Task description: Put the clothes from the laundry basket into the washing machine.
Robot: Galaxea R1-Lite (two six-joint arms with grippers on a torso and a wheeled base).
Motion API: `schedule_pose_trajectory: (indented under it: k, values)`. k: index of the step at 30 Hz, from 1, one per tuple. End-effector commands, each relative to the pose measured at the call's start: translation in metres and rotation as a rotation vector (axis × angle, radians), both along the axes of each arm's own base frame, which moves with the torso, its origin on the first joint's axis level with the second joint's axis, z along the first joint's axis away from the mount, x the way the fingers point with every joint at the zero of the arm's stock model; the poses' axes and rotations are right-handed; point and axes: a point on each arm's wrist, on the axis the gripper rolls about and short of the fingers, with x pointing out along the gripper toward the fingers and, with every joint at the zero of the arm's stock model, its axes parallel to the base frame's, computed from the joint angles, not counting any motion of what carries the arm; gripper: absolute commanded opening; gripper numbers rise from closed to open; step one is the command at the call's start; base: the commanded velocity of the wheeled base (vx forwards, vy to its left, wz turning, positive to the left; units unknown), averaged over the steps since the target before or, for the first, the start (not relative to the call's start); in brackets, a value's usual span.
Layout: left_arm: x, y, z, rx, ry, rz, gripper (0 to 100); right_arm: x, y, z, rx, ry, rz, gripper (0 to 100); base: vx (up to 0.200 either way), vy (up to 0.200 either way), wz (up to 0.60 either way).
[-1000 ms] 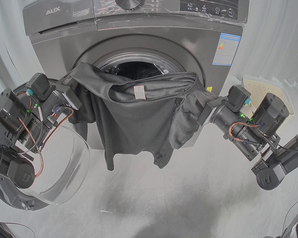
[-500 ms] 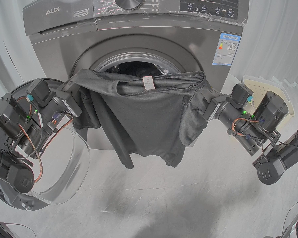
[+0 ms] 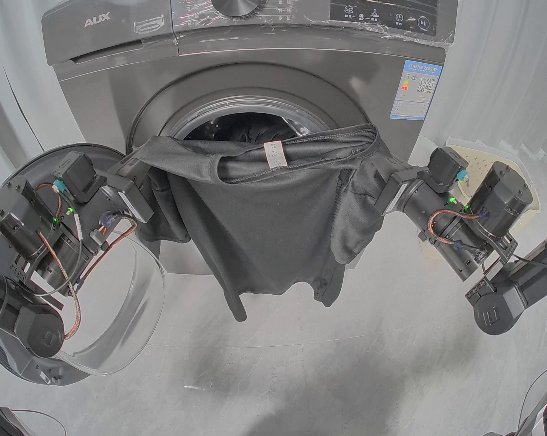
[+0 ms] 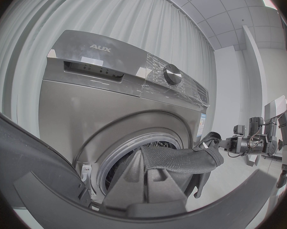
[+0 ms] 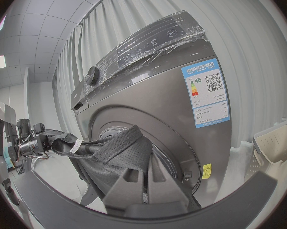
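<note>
**Desk:** Where's the shirt?

**Me:** The dark grey shirt (image 3: pixel 267 219) is stretched between my 2 grippers in front of the washing machine (image 3: pixel 104 92). Its top edge lies across the lower part of the drum opening (image 3: pixel 243 127), and the rest hangs down the front panel, off the floor. As far as I can judge, none of it is inside yet.

**Desk:** What's changed in the last second?

**Me:** The whole span has drifted toward my right and dipped a little at the left end. The white label (image 3: pixel 275 154) at the collar sits higher and further right than it did.

**Desk:** Grips?

**Me:** The left gripper (image 4: pixel 146 172) is clamped on 1 end and the right gripper (image 5: pixel 146 169) on the other. Both wrist views show cloth pinched between the pads.

**Desk:** Meaning?

**Me:** I read it as nearly lined up for the push in. My worry is the hanging tail, which could drag on the rim. The door (image 3: pixel 104 310) stands wide open on my left. The laundry basket (image 3: pixel 476 158) sits beyond my right arm, beside the machine.
</note>
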Motion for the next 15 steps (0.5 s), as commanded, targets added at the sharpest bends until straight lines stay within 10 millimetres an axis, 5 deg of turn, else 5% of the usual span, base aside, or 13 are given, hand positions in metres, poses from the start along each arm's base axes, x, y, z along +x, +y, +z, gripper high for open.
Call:
schedule_pose_trajectory:
  k: [1, 7, 15]
  values:
    - [0.0, -0.014, -0.01, 0.017, 0.03, -0.041, 0, -0.003, 0.004, -0.001, -0.003, 0.005, 0.016, 0, 0.0, 0.0, 0.0]
    - [-0.001, -0.051, -0.011, 0.008, 0.024, -0.153, 0, -0.024, 0.026, -0.02, -0.041, 0.068, 0.11, 0, 0.0, 0.0, 0.0]
    - [0.002, -0.057, 0.002, -0.019, -0.026, -0.169, 0, -0.038, 0.073, -0.062, -0.125, 0.163, 0.243, 0, 0.0, 0.0, 0.0]
